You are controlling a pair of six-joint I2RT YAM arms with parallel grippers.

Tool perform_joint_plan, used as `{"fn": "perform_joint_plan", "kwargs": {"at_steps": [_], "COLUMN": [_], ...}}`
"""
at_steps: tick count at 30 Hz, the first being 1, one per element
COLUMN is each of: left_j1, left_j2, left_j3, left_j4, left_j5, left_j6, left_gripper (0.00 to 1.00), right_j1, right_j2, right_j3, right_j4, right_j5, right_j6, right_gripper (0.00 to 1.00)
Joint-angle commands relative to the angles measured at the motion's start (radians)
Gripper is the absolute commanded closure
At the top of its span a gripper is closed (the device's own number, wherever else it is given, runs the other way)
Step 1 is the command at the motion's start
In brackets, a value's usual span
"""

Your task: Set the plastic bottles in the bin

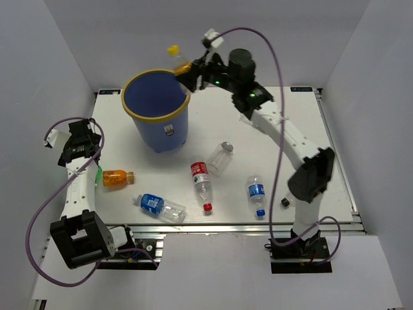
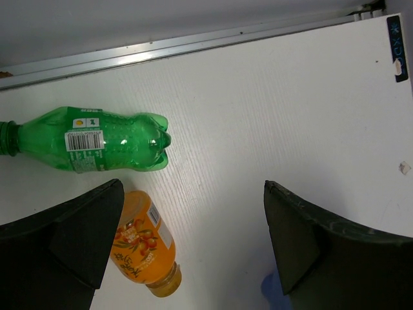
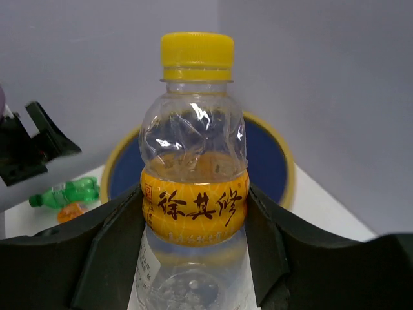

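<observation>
L jaws [image 2: 193, 187] released, spread wide over the table [image 2: 277, 110]. Green bottle [image 2: 90, 140] on its side just beyond them, long axis crosswise in wrist view, neck to the left. Orange-filled bottle [image 2: 143, 248] lies flat, partly under the L finger. Blue-label bottle [image 1: 158, 205] lies flat nr the front edge. Bin [image 1: 158, 113] upright, far-centre. R jaws [image 1: 190, 73] clenched on yellow-cap bottle [image 3: 193, 148] at its orange label band. Its axis runs crosswise to the fingers, cap up, above the bin's far-right rim. Red-label bottle [image 1: 202, 183], clear bottle [image 1: 219, 158] and blue-cap bottle [image 1: 257, 192] lie right of the bin.
</observation>
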Motion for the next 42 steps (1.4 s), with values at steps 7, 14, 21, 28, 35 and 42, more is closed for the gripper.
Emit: {"fn": "perform_joint_plan", "kwargs": {"at_steps": [7, 14, 21, 28, 35, 42], "left_j1": [0.008, 0.100, 0.140, 0.152, 0.189, 0.209], "left_j2": [-0.005, 0.082, 0.099, 0.035, 0.077, 0.185], "left_j3": [-0.022, 0.014, -0.032, -0.131, -0.160, -0.149], "left_j4": [-0.015, -0.105, -0.166, -0.200, -0.188, -0.158], "left_j5": [-0.005, 0.136, 0.185, 0.079, 0.016, -0.021], "left_j6": [-0.020, -0.135, -0.273, -0.573, -0.706, -0.781], "left_gripper": [0.02, 0.02, 0.02, 0.02, 0.02, 0.02], "right_j1": [0.143, 0.140, 0.131, 0.007, -0.169, -0.294], "right_j2": [0.332, 0.253, 0.081, -0.152, -0.324, -0.484], "right_j3": [0.381, 0.366, 0.217, -0.040, -0.160, -0.344], "right_j4": [-0.010, -0.068, -0.084, -0.084, -0.189, -0.214], "right_j5": [0.077, 0.086, 0.121, 0.083, 0.000, 0.083], "right_j6": [-0.070, -0.134, -0.201, -0.114, -0.102, -0.131], "right_gripper": [0.11, 0.11, 0.11, 0.11, 0.11, 0.11]}}
